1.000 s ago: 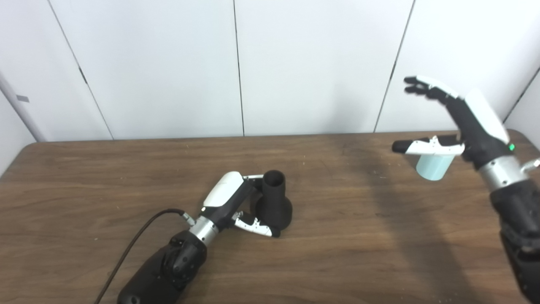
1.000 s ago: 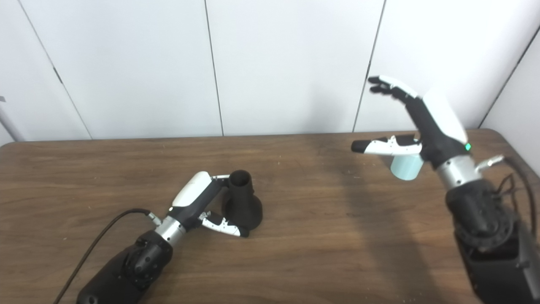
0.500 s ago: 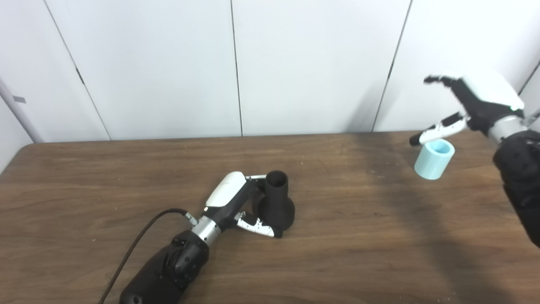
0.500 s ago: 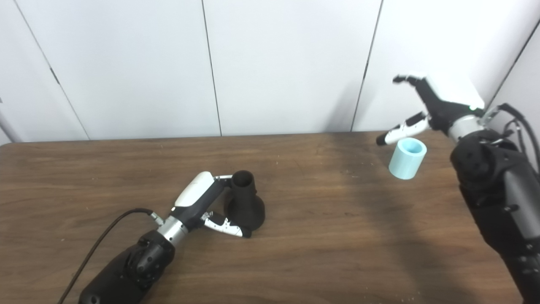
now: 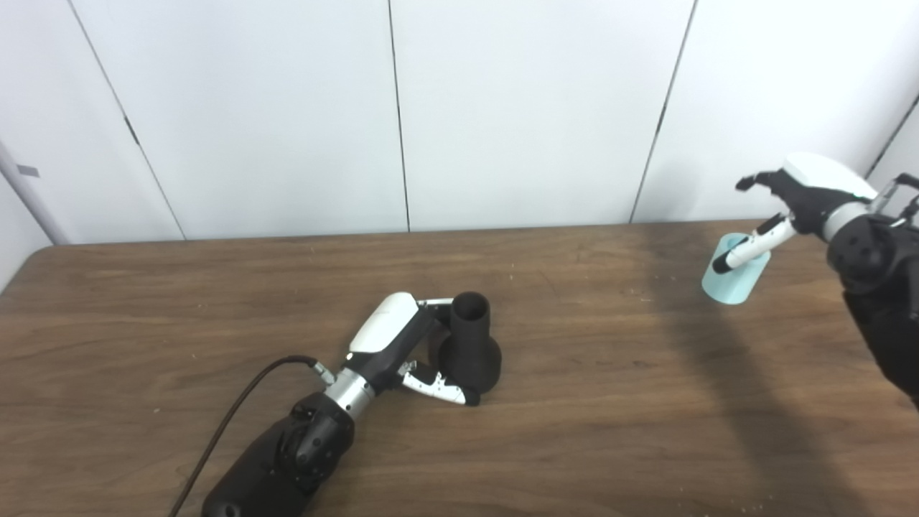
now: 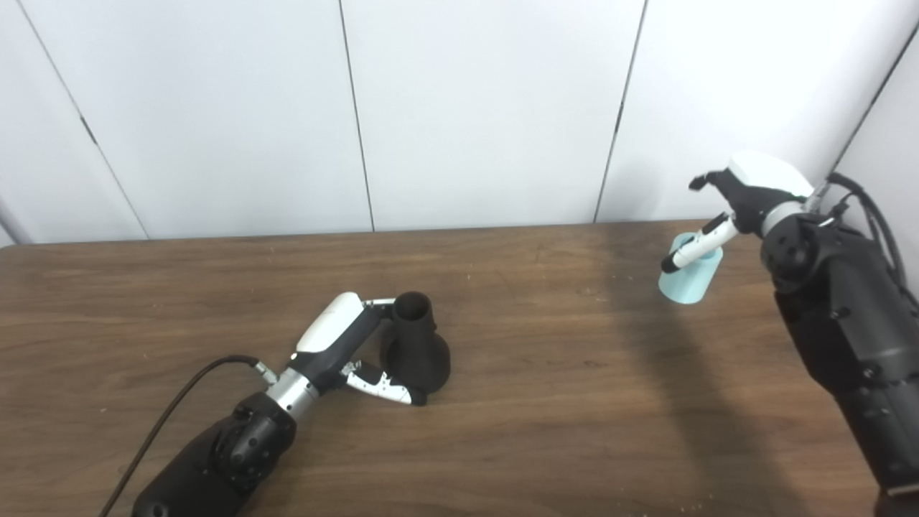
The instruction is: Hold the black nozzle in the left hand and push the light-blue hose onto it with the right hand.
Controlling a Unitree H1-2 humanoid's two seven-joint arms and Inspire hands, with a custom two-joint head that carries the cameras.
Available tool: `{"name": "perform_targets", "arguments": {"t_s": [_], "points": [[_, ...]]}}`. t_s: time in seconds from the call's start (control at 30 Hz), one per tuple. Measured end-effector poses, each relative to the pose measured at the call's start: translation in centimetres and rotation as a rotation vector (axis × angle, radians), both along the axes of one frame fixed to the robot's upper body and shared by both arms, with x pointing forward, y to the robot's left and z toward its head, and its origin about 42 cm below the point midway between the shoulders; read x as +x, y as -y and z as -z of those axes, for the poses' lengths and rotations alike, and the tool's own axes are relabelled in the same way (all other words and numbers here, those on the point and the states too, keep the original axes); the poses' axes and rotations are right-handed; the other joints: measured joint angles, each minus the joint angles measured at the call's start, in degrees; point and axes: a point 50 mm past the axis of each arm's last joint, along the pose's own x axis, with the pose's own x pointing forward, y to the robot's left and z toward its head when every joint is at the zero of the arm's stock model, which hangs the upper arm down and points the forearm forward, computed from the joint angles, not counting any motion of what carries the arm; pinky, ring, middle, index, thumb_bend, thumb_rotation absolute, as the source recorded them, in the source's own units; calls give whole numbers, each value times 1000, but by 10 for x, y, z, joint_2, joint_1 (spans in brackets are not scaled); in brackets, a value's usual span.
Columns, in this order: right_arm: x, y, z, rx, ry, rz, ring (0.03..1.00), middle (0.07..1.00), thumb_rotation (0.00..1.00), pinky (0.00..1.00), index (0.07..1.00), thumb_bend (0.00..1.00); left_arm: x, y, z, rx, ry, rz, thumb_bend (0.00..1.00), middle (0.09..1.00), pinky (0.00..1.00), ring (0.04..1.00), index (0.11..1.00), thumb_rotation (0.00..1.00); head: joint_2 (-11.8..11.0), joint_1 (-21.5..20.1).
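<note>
Table (image 5: 215,287) middle: bare between black nozzle (image 5: 468,345) and light-blue hose (image 5: 734,276).
Far right corner: hose is overhung by right hand (image 5: 804,194).
Nozzle's near-left side: blocked by left hand (image 5: 402,345).

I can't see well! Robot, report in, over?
Left robot hand around black nozzle. Right robot hand open over light-blue hose. Nothing between.

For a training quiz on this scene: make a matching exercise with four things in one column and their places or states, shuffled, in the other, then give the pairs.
Things
1. black flared plastic nozzle
2. light-blue short cylindrical hose
3. left hand
4. right hand

Places or states
A. fingers apart above the hose, thumb across its front
B. upright mid-table, opening upward
C. upright near the table's far right corner
D. wrapped around the nozzle, thumb at its base

Pairs: 1-B, 2-C, 3-D, 4-A
</note>
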Motion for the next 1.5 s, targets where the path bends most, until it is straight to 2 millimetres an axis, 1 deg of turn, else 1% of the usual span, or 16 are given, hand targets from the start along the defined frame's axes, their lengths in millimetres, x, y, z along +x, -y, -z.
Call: {"name": "perform_targets", "arguments": {"t_s": [0.13, 0.3, 0.57, 0.83, 0.93, 1.13, 1.27, 1.5], "points": [[4, 3, 8, -4, -33, 14, 868, 904, 304, 661, 839, 1000, 0, 0, 0, 0, -2, 2, 518, 464, 654, 570, 476, 87, 0, 0], [7, 9, 13, -2, -48, 34, 852, 882, 301, 654, 839, 1000, 0, 0, 0, 0, -2, 3, 518, 464, 653, 570, 476, 87, 1, 1], [12, 6, 8, -10, -26, 27, 843, 874, 276, 666, 838, 1000, 1, 1, 1, -1, -7, 6, 518, 465, 655, 576, 475, 87, 1, 2], [12, 4, 9, -1, -31, 5, 827, 861, 274, 673, 826, 1000, 1, 2, 0, -1, -8, 7, 518, 464, 655, 578, 475, 87, 2, 3], [13, 4, 10, 4, -34, 1, 806, 851, 270, 673, 822, 1000, 1, 2, 0, -1, -8, 7, 518, 465, 655, 578, 475, 87, 4, 4], [13, 3, 14, 3, -47, -3, 768, 842, 270, 636, 817, 1000, 1, 2, 0, -1, -8, 7, 518, 469, 655, 579, 475, 87, 7, 4], [14, 0, 18, -4, -65, -5, 738, 848, 272, 585, 818, 1000, 1, 2, 0, -1, -8, 7, 518, 480, 659, 584, 475, 87, 8, 4], [14, -4, 23, -10, -111, -12, 738, 855, 243, 572, 815, 997, 1, 2, 0, 0, -8, 7, 518, 479, 655, 584, 476, 87, 10, 4]]}}
